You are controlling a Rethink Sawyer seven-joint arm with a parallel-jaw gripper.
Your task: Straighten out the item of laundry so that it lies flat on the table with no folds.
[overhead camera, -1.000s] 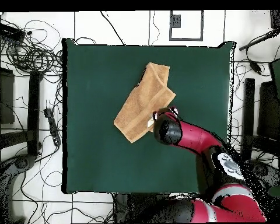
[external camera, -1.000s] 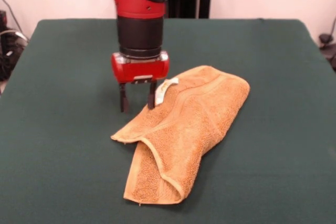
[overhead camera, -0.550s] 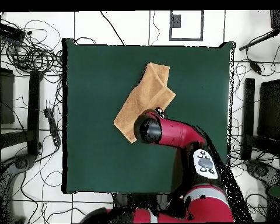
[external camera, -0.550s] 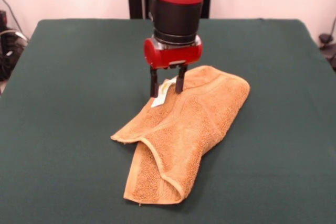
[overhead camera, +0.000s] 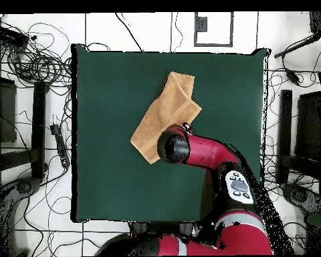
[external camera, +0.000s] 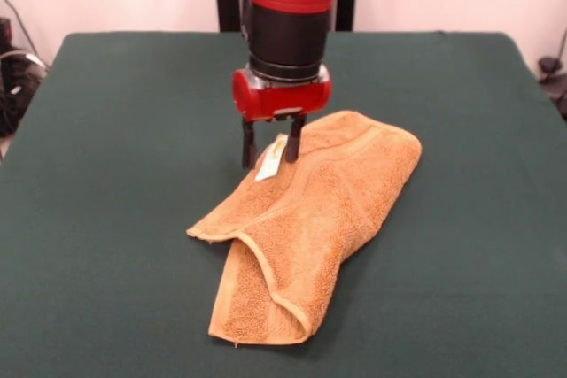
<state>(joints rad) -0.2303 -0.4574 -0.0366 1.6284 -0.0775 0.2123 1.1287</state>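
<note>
Moved: your gripper (external camera: 269,153) has shifted slightly sideways over the tag (external camera: 271,158).
Gripper: fingers apart, straddling the towel (external camera: 310,219) edge.
Towel: folded, mid-table (external camera: 106,219).

The towel (external camera: 306,223) lies folded near the middle of the table (external camera: 106,219), one flap doubled over toward the front edge; the gripper (external camera: 268,152) stands over the towel's far left edge, fingers spread either side of the tag (external camera: 271,158).
</note>
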